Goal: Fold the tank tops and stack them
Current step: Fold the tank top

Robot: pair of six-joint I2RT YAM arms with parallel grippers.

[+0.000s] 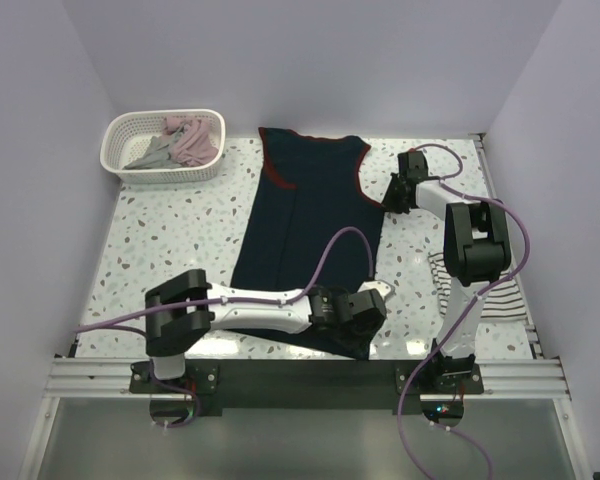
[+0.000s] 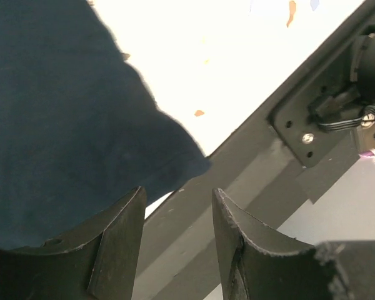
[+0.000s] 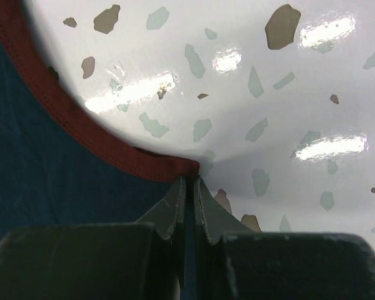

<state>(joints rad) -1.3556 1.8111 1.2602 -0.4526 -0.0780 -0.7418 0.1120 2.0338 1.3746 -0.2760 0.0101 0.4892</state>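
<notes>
And the right gripper [image 3: 189, 178] pinches tight on the red-trimmed armhole edge of the navy tank top [image 1: 310, 230], spread flat mid-table with its neck far, while the left gripper [image 2: 178, 200] hangs, jaws apart, at its near right hem corner.

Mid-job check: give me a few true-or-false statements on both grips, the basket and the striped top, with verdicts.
1. The right gripper is shut on the red-trimmed edge of the navy tank top. True.
2. The left gripper is clamped on the hem. False: its jaws stand open at the hem corner.
3. The basket is empty. False: it holds pinkish cloth and grey cloth.
4. The striped tank top lies on the right side of the table. True.
</notes>
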